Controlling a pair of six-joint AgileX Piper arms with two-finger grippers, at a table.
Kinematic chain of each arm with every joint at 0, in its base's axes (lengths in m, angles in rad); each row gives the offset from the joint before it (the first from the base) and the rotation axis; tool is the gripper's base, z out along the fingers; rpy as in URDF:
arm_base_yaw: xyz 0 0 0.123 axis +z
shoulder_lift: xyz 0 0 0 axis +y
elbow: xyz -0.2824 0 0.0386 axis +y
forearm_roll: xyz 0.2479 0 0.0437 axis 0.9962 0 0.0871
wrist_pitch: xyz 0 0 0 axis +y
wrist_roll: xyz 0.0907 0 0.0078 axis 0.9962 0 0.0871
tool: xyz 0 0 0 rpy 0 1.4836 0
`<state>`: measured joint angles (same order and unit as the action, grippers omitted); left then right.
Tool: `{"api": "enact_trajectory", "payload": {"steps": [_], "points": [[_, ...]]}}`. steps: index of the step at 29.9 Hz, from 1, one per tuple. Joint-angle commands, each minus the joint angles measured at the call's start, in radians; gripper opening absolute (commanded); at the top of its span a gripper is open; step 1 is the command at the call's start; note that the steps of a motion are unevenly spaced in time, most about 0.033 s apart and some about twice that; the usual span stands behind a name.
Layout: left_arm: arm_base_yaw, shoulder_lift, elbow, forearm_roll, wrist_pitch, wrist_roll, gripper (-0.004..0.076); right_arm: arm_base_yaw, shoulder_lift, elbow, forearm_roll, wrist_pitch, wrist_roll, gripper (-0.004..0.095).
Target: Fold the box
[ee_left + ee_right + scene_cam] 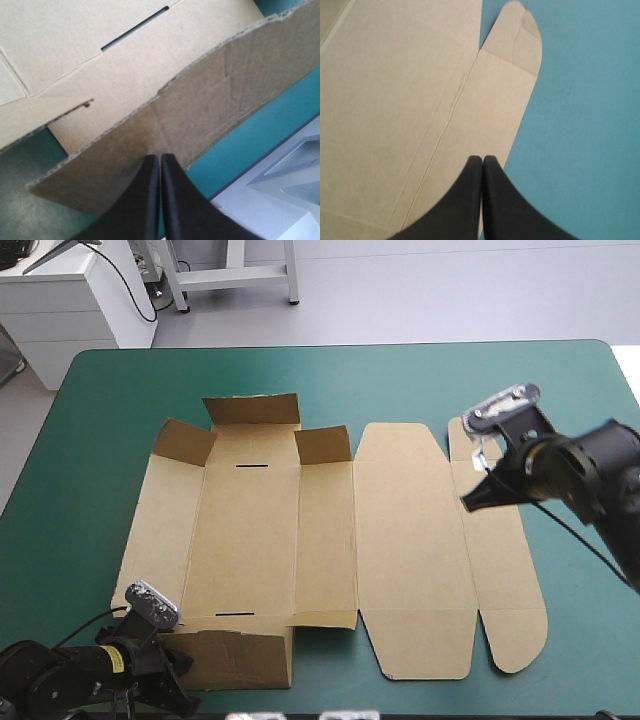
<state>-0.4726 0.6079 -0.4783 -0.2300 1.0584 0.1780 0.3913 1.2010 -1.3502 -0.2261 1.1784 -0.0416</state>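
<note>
At the near left corner of the teal-green table cover (90,460) my left gripper (160,157) has its black fingers pressed together into one point, nothing pinched between them; the tips sit at the lower edge of the near end flap (200,115), which stands tilted up off the cover, and I cannot tell whether they touch it. The box (330,540) lies opened out across the middle of the table, brown and mostly flat. On its left part the far flaps (250,410) are raised behind the base panel, and a narrow slot (252,467) is cut near that far edge. Right of the base, the wide lid panel (415,550) lies flat, and beside it the narrow strip (505,85) with rounded ends, flat as well. My right gripper (482,159) is over the far part of that strip, its fingers likewise drawn together into one arch, empty, with bare cover just beyond the strip's outer edge.
</note>
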Motion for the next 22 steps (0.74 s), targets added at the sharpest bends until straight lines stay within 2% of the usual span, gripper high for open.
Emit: {"api": "enact_trajectory", "payload": {"steps": [1, 6, 10, 18, 22], "points": [[-0.002, 0.001, -0.026, -0.017, -0.032, 0.003, -0.0008, -0.009, -0.156, 0.144, -0.019, -0.071, 0.042, -0.0021], [-0.002, 0.001, -0.032, -0.025, -0.027, 0.006, -0.0008, -0.009, -0.313, 0.342, -0.019, -0.144, 0.062, -0.0021], [-0.002, 0.001, -0.077, -0.025, 0.009, 0.006, -0.0008, -0.009, -0.396, 0.430, -0.019, -0.138, 0.095, -0.0021], [-0.002, 0.001, -0.232, -0.021, 0.082, 0.006, -0.0008, -0.009, -0.458, 0.480, -0.019, -0.138, 0.095, -0.0021], [-0.002, 0.001, -0.320, -0.014, 0.076, 0.006, -0.0008, -0.009, -0.461, 0.480, -0.019, -0.149, 0.095, -0.0021]]}}
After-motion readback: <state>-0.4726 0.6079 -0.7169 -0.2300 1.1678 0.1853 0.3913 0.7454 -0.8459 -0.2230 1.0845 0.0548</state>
